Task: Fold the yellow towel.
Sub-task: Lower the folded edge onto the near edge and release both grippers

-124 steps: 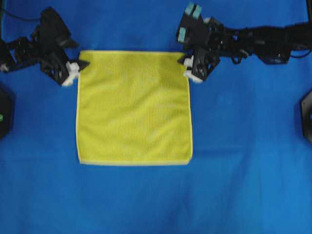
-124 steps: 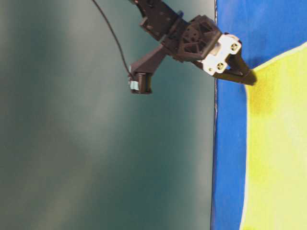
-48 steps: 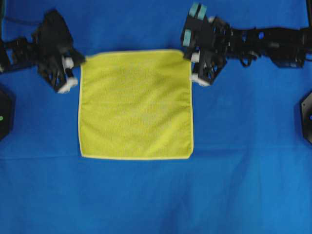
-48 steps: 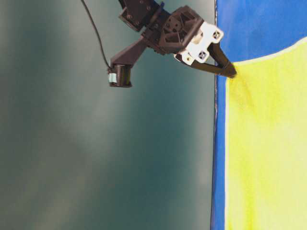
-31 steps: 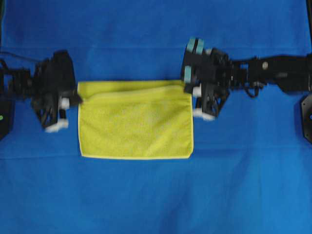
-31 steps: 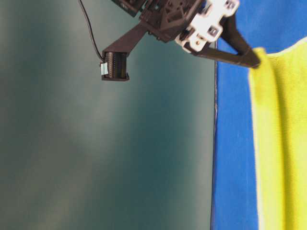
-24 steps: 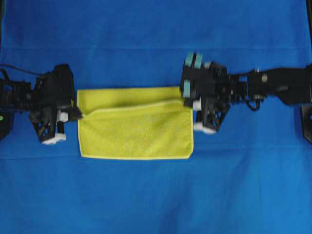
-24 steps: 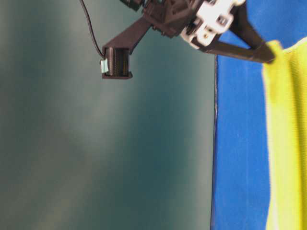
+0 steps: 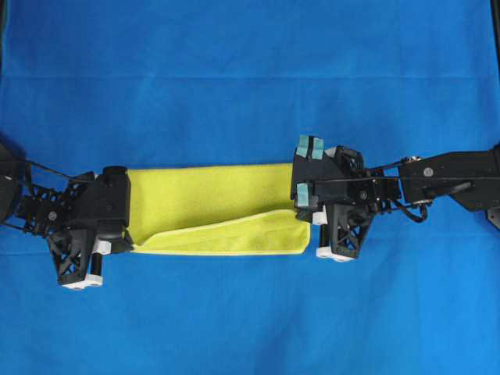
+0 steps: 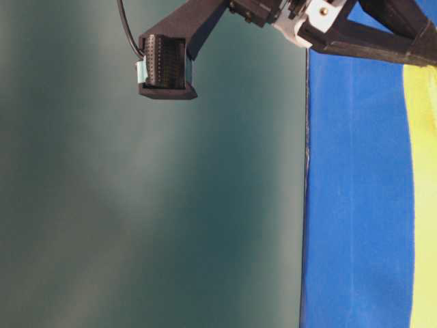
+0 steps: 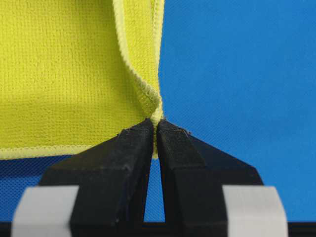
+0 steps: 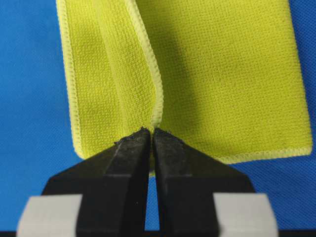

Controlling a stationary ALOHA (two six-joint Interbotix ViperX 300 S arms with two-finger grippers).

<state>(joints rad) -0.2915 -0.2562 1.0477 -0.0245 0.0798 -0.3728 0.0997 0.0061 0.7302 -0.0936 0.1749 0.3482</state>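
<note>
You are in the middle of the first fold: the yellow towel [image 9: 211, 205] lies across the middle of the blue surface [image 9: 250, 78], doubled over itself into a long band, with the upper layer slanting down toward the near hem and not yet laid flat. Your left hand [image 9: 123, 241] is clamped tight on the towel's corner at the band's left end, and the left wrist view shows the hem pinched between its black fingertips [image 11: 136, 140]. Your right hand [image 9: 308, 215] is closed the same way on the corner at the right end, the stitched edge caught between its fingertips [image 12: 133, 145]. By my reading, the next move calls for carrying both corners down until the lifted edge meets the near edge squarely, then lowering and letting go together; the left end looks nearer the hem than the right, so even them out first. From overhead, each hand's body covers its own pinch, so you cannot judge there how much cloth is held. The table-level view shows only a strip of towel at its right edge and cuts off one arm at the top, so it tells you little of how high the layer hangs.
</note>
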